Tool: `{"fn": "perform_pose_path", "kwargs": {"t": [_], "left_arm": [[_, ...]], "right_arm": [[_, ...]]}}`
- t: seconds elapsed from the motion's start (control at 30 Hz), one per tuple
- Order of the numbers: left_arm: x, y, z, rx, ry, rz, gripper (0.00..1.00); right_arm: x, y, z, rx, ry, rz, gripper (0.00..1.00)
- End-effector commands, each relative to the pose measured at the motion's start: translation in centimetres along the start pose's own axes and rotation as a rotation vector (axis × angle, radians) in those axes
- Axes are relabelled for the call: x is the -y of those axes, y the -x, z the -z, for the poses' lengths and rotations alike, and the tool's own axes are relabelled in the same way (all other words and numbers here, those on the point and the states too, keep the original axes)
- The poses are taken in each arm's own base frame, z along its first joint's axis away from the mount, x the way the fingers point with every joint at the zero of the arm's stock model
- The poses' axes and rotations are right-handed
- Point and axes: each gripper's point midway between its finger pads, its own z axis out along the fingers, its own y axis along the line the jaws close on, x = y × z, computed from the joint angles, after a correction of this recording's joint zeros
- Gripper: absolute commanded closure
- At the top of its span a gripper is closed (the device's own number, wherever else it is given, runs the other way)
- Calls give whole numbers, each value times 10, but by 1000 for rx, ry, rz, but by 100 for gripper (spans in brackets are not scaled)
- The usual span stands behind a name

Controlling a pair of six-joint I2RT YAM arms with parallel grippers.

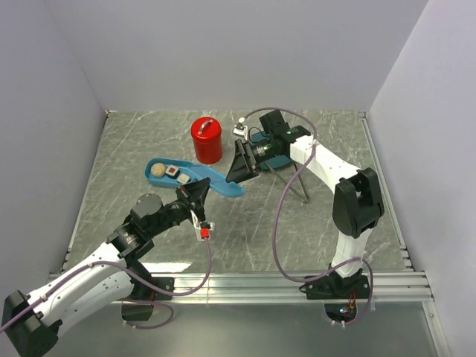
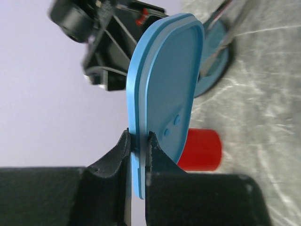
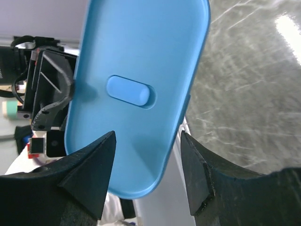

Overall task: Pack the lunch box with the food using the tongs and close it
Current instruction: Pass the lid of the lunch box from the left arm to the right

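from my seat the lid [image 1: 223,183] hangs between the two arms, above the grey marbled worktop [image 1: 245,230]. the left jaws are nearly closed and pinch one end of the lid by its rim. in the left wrist view the lid [image 2: 174,84] stands on edge, with the two black fingers [image 2: 117,155] pressed against either face of it. the right jaws stand wide open around the other end. in the right wrist view the lid [image 3: 136,52] shows its flat face and oval recess, and its rounded end sits in the gap between the fingers [image 3: 89,174]. i cannot tell whether either finger touches the plastic.

the lunch box [image 1: 148,169] lies open on the worktop, left of centre, just beyond the left wrist, and the near end of the lid overlaps its right end in the overhead view. inside it i can see a beige ball [image 1: 158,171] and two white rolls [image 1: 172,171] with darker centres.

the tongs [image 1: 296,186] lie on the worktop under the right forearm, well apart from the box. a red canister [image 1: 207,139] stands upright behind the lid. a dark teal plate [image 1: 277,160] is mostly hidden beneath the right arm.
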Motion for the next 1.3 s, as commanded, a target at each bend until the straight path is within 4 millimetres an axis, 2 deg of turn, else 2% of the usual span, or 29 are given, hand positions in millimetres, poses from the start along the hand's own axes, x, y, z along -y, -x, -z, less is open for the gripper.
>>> {"fn": "perform_pose_path", "kwargs": {"t": [0.0,0.1,0.17,0.23,0.27,0.3,0.33,0.4,0.53,0.57,0.63,0.67,0.8,0.83,0.87,0.93,0.97,1.0,1.03,1.07,1.1,1.17,1.2,1.27], "left_arm": [[-37,8,8,-1,151,-143,100],[-34,9,9,-1,155,-160,100],[-33,10,10,-1,154,-175,100],[-28,8,10,-9,145,-177,100],[-27,7,11,-13,143,-176,100],[-25,6,11,-17,136,-176,100],[-23,5,11,-22,128,-176,100],[-19,3,12,-30,121,-180,100],[-15,-3,14,-60,98,-157,100],[-13,-5,14,-73,89,-135,96],[-12,-8,15,-94,79,-95,85],[-17,-11,16,-116,84,-38,71],[-12,-20,15,-186,41,169,53],[-13,-27,18,-232,55,204,52],[-17,-28,17,-249,71,279,49],[-8,-39,24,-335,78,428,46],[-16,-45,28,-380,118,488,45],[-14,-46,30,-394,121,552,45],[-1,-50,34,-440,96,660,44],[-7,-48,37,-445,108,716,40],[-7,-53,42,-468,122,770,38],[-1,-49,49,-469,124,905,35],[-1,-56,54,-487,148,955,35],[1,-53,55,-479,167,1117,37]], "right_arm": [[-19,6,-5,-10,66,39,36],[-22,-1,-13,-42,97,22,37],[-27,-1,-14,-52,139,10,47],[-33,-1,-13,-55,165,13,58],[-39,-2,-12,-65,196,11,70],[-40,-1,-11,-66,206,9,76],[-41,-2,-10,-68,213,9,90],[-43,-1,-10,-69,217,17,100],[-41,1,-9,-57,202,26,100],[-38,2,-8,-46,186,30,100],[-36,7,-7,-29,169,41,100],[-34,10,-4,-14,159,42,100],[-31,28,8,78,117,55,100],[-26,31,8,102,97,46,100],[-29,39,10,135,99,60,100],[-30,48,11,178,92,72,100],[-30,52,12,195,81,78,100],[-28,54,12,206,70,75,100],[-25,60,12,228,51,77,100],[-23,63,13,241,44,75,100],[-21,67,13,251,41,68,100],[-17,78,18,295,21,63,100],[-15,81,19,309,13,61,100],[-14,89,21,349,-15,77,100]]}}
